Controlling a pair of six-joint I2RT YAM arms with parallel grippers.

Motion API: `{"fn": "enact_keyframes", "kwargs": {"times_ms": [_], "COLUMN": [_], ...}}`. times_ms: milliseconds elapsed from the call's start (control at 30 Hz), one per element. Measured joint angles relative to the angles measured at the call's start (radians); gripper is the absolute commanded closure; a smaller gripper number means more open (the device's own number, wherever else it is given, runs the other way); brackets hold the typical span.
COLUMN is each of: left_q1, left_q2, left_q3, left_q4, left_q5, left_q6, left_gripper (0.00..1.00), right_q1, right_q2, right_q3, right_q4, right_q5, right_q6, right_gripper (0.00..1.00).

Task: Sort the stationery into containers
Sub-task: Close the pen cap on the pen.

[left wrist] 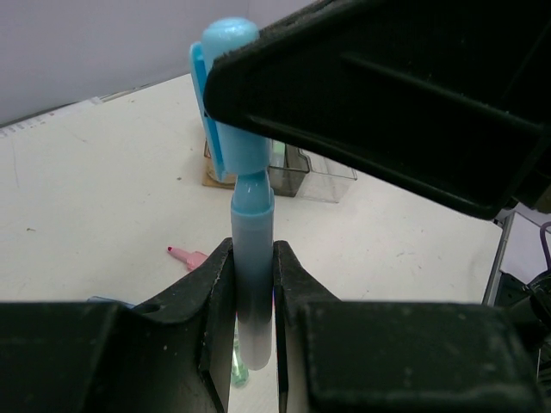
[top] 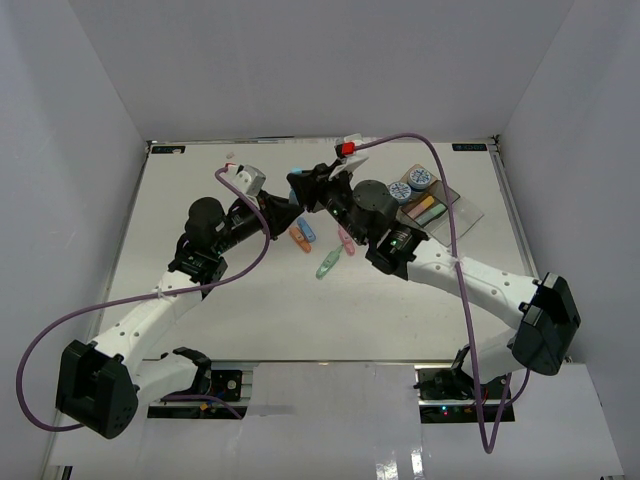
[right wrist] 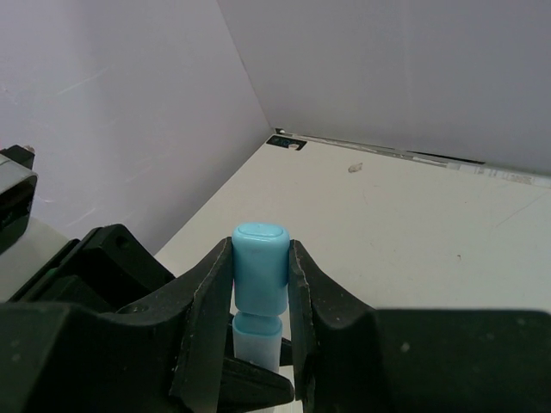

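Observation:
A blue highlighter (left wrist: 251, 232) is held above the table by both grippers at once. My left gripper (left wrist: 251, 258) is shut on its pale barrel. My right gripper (right wrist: 260, 258) is shut on its blue cap (right wrist: 260, 262). In the top view the two grippers meet at the far middle, left (top: 287, 205) and right (top: 308, 183). Orange (top: 297, 236), blue (top: 307, 230), pink (top: 345, 240) and green (top: 328, 265) pieces lie on the table below. The transparent trays (top: 462, 212) at the far right hold two patterned rolls (top: 400, 190) and a few pastel pieces.
The white table is boxed in by pale walls at the left, back and right. Purple cables loop from both arms over the table. The trays also show in the left wrist view (left wrist: 301, 168), beyond a pink piece (left wrist: 191, 255).

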Motion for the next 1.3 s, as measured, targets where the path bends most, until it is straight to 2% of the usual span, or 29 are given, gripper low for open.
{"fn": "enact_keyframes", "kwargs": {"times_ms": [267,567,967,1067,1167,1300], "left_q1": [0.0,0.0,0.0,0.0,0.0,0.0], "left_q2": [-0.007,-0.009,-0.009,-0.011,-0.023,-0.034], "left_q3": [-0.016,-0.022,-0.025,-0.027,-0.039,-0.049], "left_q4": [0.006,0.046,0.158,0.158,0.156,0.15], "left_q5": [-0.016,-0.015,0.019,0.049,0.09,0.168], "left_q6": [-0.012,-0.035,-0.045,-0.035,-0.022,-0.01], "left_gripper": [0.83,0.82,0.82,0.83,0.83,0.85], "right_q1": [0.011,0.018,0.033,0.033,0.033,0.031], "right_q2": [-0.003,-0.011,-0.106,-0.159,-0.216,-0.284], "right_q3": [-0.031,-0.032,-0.053,-0.061,-0.061,-0.069], "right_q4": [0.004,0.016,-0.047,-0.09,-0.151,-0.212], "right_q5": [-0.003,0.002,0.0,0.001,0.0,-0.054], "right_q6": [0.011,0.01,-0.002,-0.026,-0.08,-0.187], "right_gripper": [0.77,0.62,0.23,0.03,0.02,0.06]}}
